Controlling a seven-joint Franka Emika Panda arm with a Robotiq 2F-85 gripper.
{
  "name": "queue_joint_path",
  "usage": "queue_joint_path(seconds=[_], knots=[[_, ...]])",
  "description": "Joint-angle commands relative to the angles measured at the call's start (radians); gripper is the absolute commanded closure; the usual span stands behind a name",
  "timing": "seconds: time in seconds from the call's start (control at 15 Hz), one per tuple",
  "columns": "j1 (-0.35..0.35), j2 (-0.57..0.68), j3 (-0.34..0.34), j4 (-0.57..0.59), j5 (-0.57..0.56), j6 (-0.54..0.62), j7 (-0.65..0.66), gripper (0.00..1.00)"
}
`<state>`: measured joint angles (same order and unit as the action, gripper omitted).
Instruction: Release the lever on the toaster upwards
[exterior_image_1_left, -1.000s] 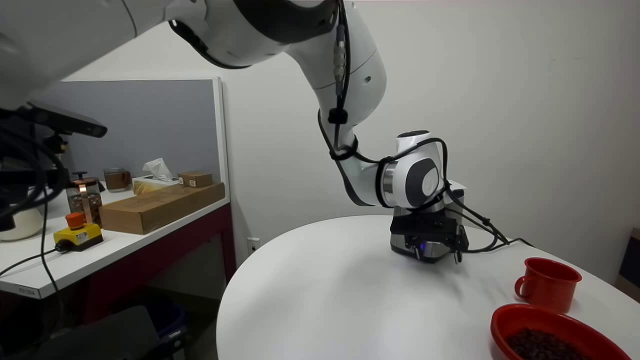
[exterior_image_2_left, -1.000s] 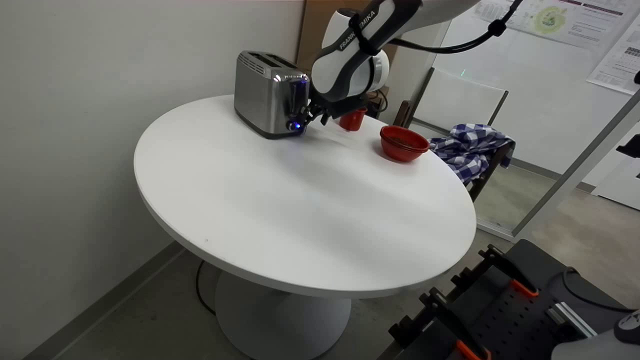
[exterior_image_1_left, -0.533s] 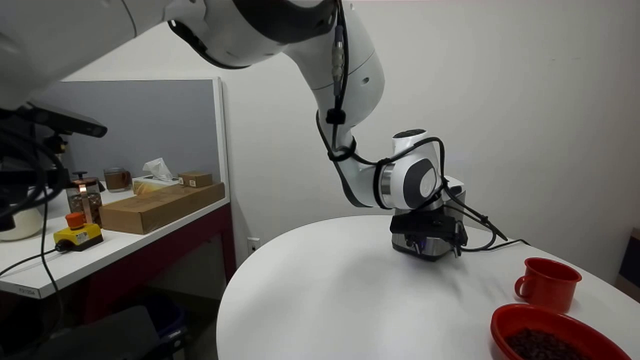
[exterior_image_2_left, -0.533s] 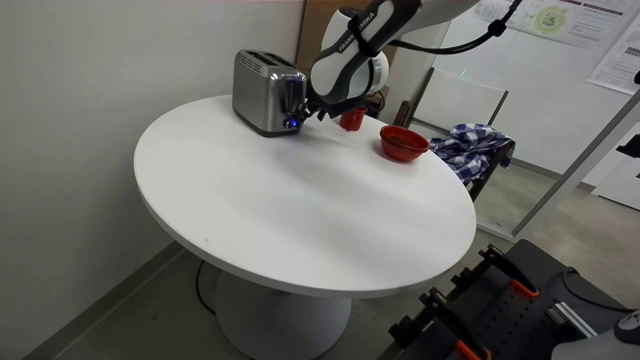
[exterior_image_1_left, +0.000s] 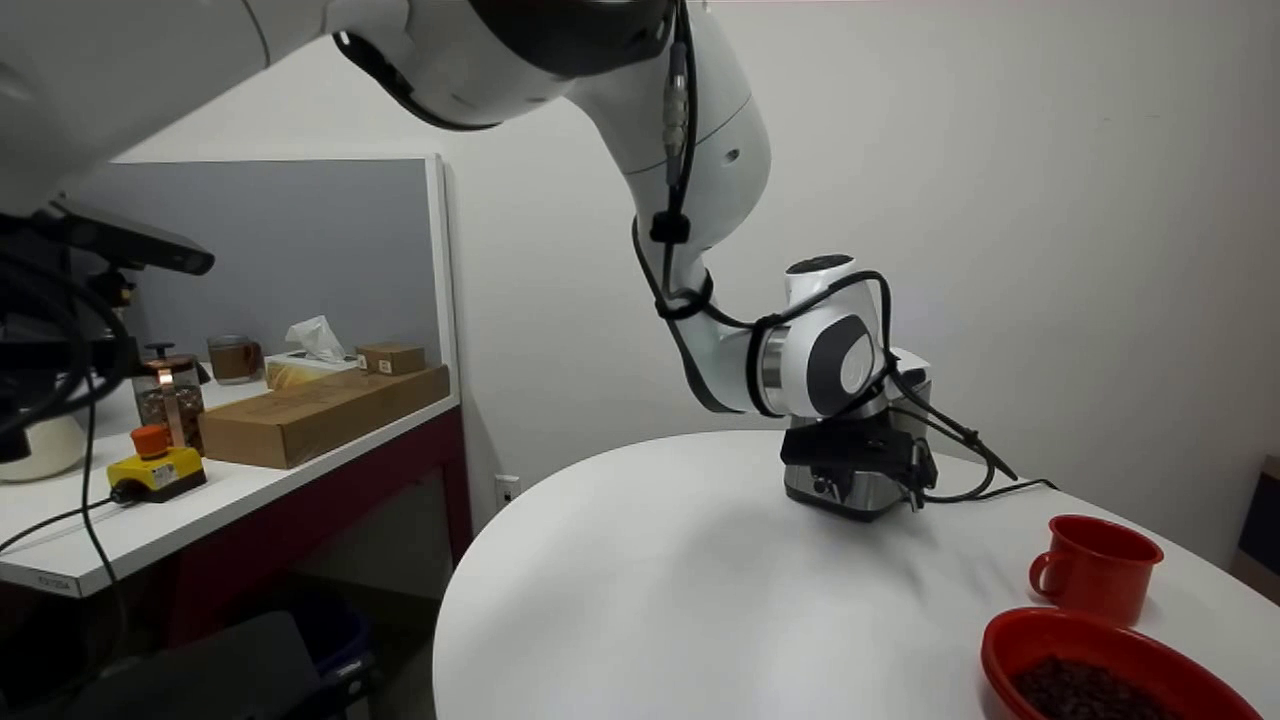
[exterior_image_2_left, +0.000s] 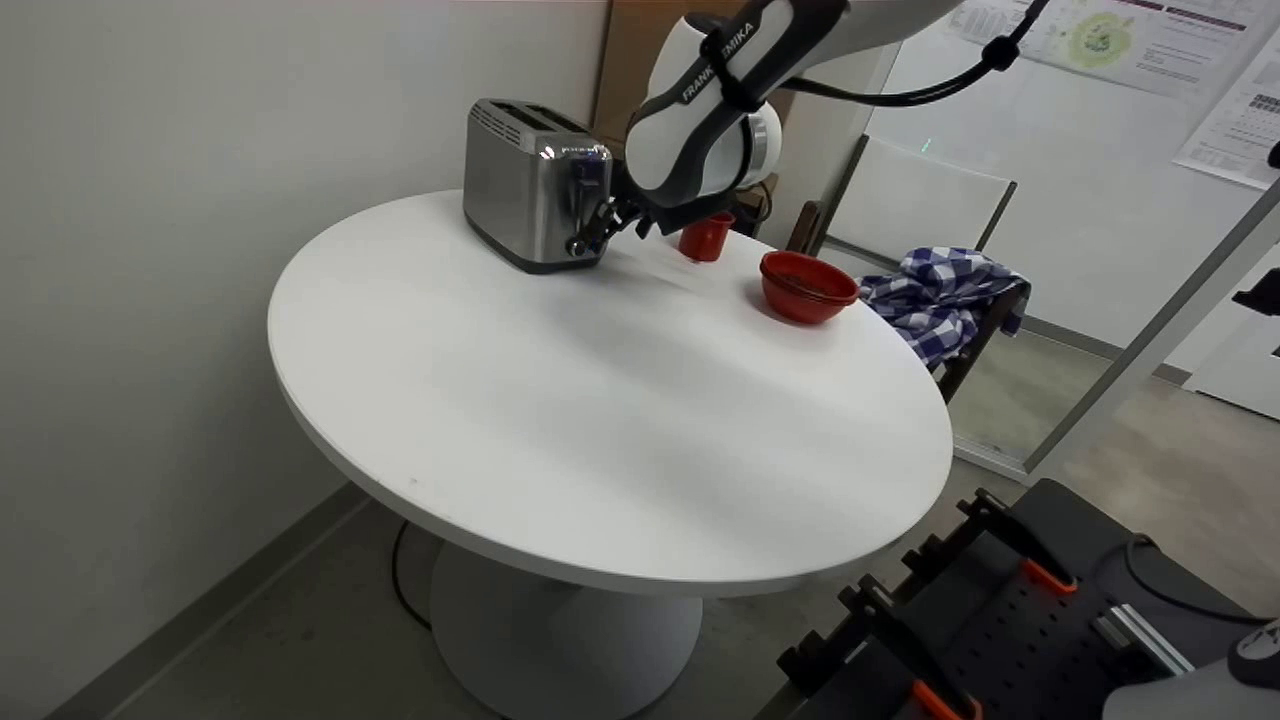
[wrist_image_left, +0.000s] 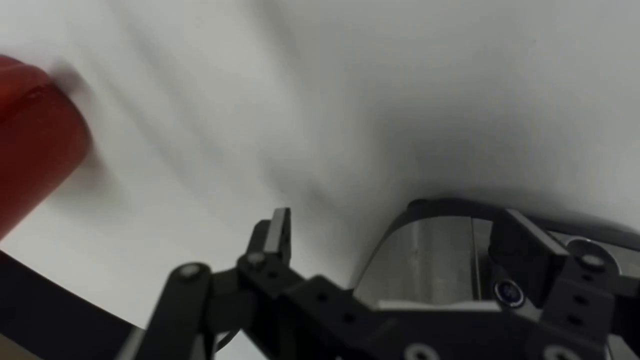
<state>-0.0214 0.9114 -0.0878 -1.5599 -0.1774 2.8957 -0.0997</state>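
Observation:
The shiny silver toaster (exterior_image_2_left: 515, 190) with a dark base stands on the round white table in both exterior views, partly behind the arm (exterior_image_1_left: 845, 490). Its front end faces my gripper (exterior_image_2_left: 603, 225). In the wrist view the toaster (wrist_image_left: 425, 260) shows at the lower right. My gripper (wrist_image_left: 395, 215) is open, its fingers wide apart, with nothing held between them. One finger overlaps the toaster's front by the round knob and button; the other is out over the table. The lever cannot be made out; the gripper and arm cover part of the front. Whether a finger touches it, I cannot tell.
A red mug (exterior_image_1_left: 1100, 570) stands on the table (exterior_image_2_left: 600, 420) beside the gripper, and shows in the wrist view (wrist_image_left: 40, 135). A red bowl with dark contents (exterior_image_2_left: 808, 288) is near the table edge. Cables (exterior_image_1_left: 965, 435) hang beside the wrist. A wall is behind the toaster.
The blue light on the toaster's front was lit and is now dark. The toaster has shifted slightly away from the gripper's side, and the gripper moved slightly with it. The fingers stay open.

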Motion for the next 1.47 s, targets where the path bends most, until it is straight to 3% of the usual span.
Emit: queue_joint_path(seconds=[0.0, 0.33, 0.53, 0.8, 1.4], knots=[[-0.031, -0.076, 0.054, -0.031, 0.022, -0.165, -0.046, 0.0], [-0.033, -0.183, 0.071, -0.043, 0.02, -0.464, -0.08, 0.0], [-0.026, -0.264, 0.065, -0.094, 0.009, -0.559, -0.082, 0.0], [-0.037, -0.38, 0.083, -0.224, 0.047, -0.609, -0.072, 0.0], [-0.036, -0.663, 0.101, -0.549, 0.142, -0.587, -0.083, 0.0]])
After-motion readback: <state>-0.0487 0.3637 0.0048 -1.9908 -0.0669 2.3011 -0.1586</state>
